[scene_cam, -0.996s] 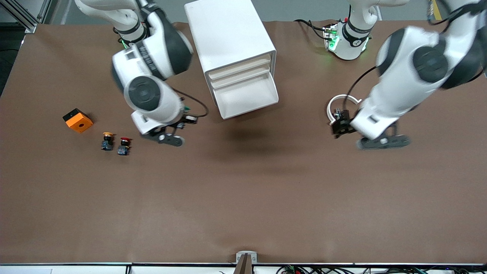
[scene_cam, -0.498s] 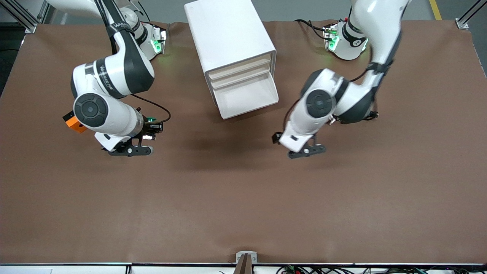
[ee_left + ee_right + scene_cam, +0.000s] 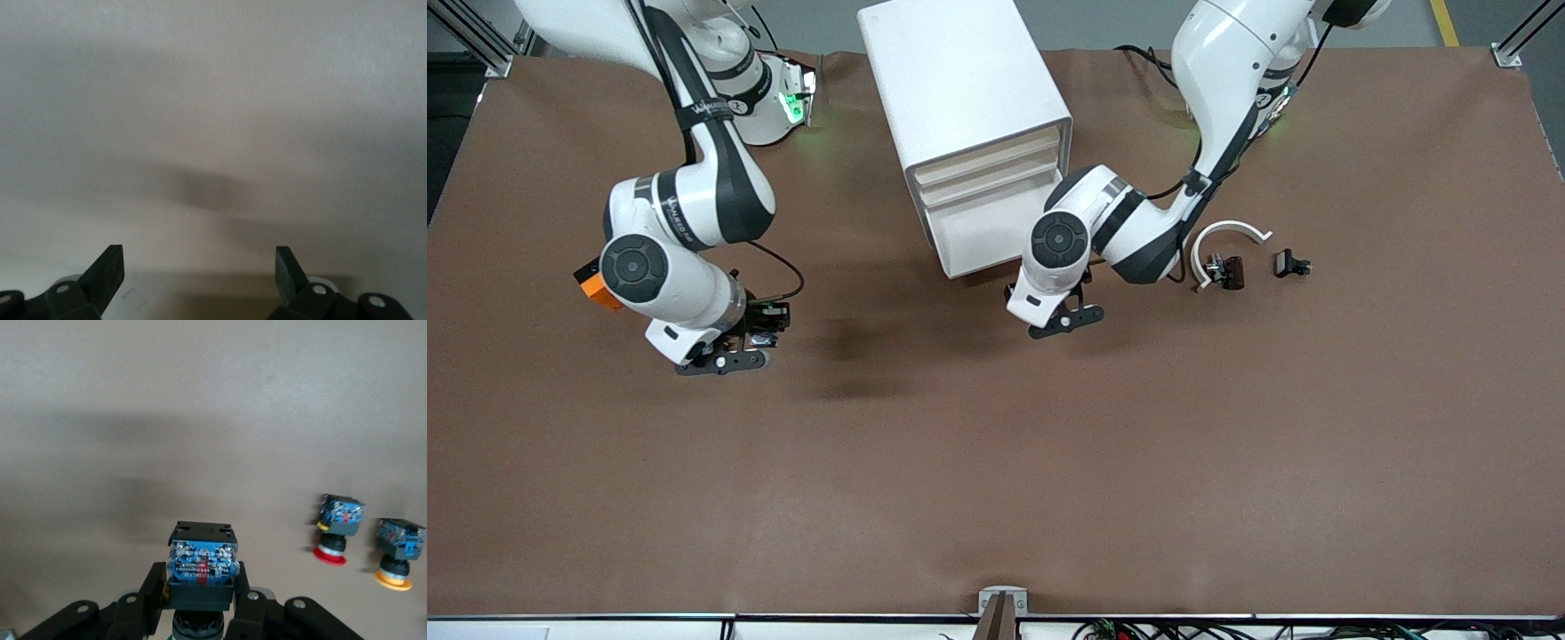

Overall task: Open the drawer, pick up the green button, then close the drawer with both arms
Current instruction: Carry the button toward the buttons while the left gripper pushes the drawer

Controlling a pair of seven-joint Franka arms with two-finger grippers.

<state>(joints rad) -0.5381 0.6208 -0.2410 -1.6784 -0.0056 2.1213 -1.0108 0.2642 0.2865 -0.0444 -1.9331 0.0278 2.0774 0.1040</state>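
The white cabinet (image 3: 960,80) has its lower drawer (image 3: 996,233) pulled open, and its tray looks empty. My left gripper (image 3: 1065,322) hangs open and empty just above the table, in front of the open drawer. In the left wrist view its fingers (image 3: 107,272) stand wide apart before a pale surface. My right gripper (image 3: 722,360) is toward the right arm's end of the table, well above the brown mat. In the right wrist view (image 3: 200,583) it is shut on the button (image 3: 201,567). The button's blue-grey block base points outward and its cap is mostly hidden between the fingers.
A red-capped button (image 3: 331,527) and a yellow-capped button (image 3: 399,553) stand on the mat close to my right gripper. An orange box (image 3: 592,290) peeks out under the right arm. A white curved piece (image 3: 1227,233) and small black parts (image 3: 1224,271) lie toward the left arm's end.
The right arm has swung from beside the cabinet toward its own end of the table, carrying the button. The left arm has swung in from its end to the drawer's front, uncovering the white curved piece.
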